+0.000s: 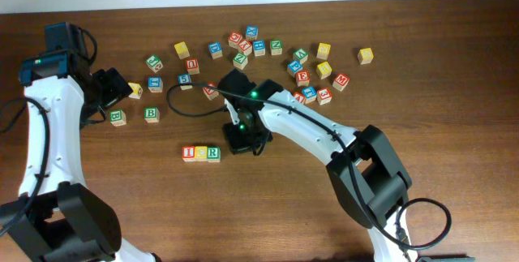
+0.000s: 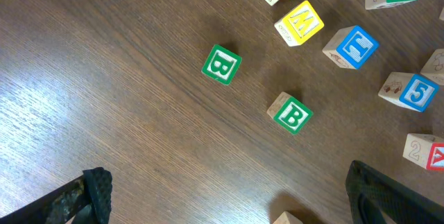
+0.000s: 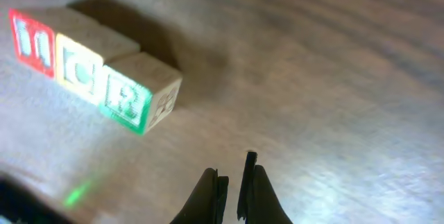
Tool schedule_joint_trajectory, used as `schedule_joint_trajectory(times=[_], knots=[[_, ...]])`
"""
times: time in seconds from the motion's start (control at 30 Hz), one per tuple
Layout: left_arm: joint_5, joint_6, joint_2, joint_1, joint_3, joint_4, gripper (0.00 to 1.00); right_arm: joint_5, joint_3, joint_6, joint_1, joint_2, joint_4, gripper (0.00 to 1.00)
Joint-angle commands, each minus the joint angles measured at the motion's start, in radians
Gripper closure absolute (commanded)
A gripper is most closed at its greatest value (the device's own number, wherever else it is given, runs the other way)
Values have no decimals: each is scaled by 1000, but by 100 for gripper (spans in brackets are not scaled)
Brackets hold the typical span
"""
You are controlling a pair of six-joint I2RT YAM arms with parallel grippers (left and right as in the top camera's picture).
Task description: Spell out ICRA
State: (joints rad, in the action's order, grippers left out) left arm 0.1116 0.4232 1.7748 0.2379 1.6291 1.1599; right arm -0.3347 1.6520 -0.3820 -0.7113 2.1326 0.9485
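right gripper (image 3: 232, 173) closed, empty, near R cube (image 3: 129, 100)

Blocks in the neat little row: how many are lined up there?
3. The red I block comes first, the yellow C block is in the middle, the green R block is last, all touching. None seems hidden.

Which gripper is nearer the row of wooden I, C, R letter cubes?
Right. The right gripper is shut beside the row at its R end; the left gripper is open, far off.
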Motion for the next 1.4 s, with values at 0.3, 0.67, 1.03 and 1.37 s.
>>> schedule_joint_trajectory(times=[0.3,0.67,1.03,1.37], knots=[[-3,13,0,3,14,1,1,-3,-28,55,-203,6,-15,96],[-3,13,0,3,14,1,1,107,-28,-72,-227,8,-153,96],[-3,13,0,3,14,1,1,115,-31,-72,-225,34,-161,96],[-3,13,0,3,14,1,1,164,-38,-72,-225,34,-161,96]])
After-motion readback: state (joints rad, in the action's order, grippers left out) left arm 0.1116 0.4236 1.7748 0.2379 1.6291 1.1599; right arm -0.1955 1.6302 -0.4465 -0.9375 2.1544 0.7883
